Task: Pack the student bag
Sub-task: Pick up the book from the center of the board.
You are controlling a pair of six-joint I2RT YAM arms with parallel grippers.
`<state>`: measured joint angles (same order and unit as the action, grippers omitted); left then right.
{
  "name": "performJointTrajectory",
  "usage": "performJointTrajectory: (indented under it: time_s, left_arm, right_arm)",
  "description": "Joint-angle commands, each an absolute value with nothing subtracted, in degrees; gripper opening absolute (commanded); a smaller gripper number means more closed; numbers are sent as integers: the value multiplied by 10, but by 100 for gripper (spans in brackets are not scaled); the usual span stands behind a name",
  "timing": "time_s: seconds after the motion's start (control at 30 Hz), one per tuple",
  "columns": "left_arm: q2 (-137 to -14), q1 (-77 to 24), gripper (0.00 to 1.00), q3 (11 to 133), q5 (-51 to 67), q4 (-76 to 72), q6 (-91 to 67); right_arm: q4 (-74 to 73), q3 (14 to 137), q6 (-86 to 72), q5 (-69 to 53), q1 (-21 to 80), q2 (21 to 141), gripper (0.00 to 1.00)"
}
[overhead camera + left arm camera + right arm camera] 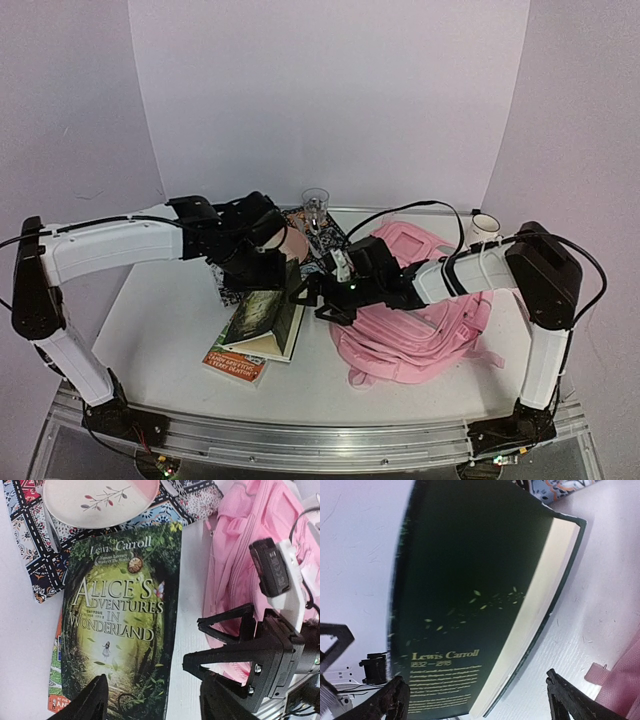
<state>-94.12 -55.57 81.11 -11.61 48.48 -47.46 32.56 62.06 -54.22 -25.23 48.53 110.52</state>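
Top external: L gripper (263, 272), R gripper (316, 296) spread wide by book (262, 315).

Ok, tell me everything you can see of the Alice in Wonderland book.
The book is partly open, with a glossy green forest cover, pale title lettering and Lewis Carroll's name on top. The inside of its front cover is dark green with scattered leaves and the author's name; the pages look cream. It sits tilted, its front cover lifted, over an orange book, beside the pink backpack. The open left end effector and open right end effector flank it; contact is unclear.
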Motion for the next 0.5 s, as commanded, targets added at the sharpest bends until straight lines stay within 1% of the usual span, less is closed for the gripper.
performJointTrajectory:
  time_s: [0.0,0.2,0.47]
  left_arm:
    - [-870,-501,65,772,-106,467,-475]
    - [-802,-405,70,666,-31,385,-464]
    - [-807,-341,73,572,78,275,-461]
  right_arm:
    - [323,632,-537,-254,484,1055,95]
    - [321,658,-547,-278,484,1046,97]
    - [316,709,-571,-287,489,1091,98]
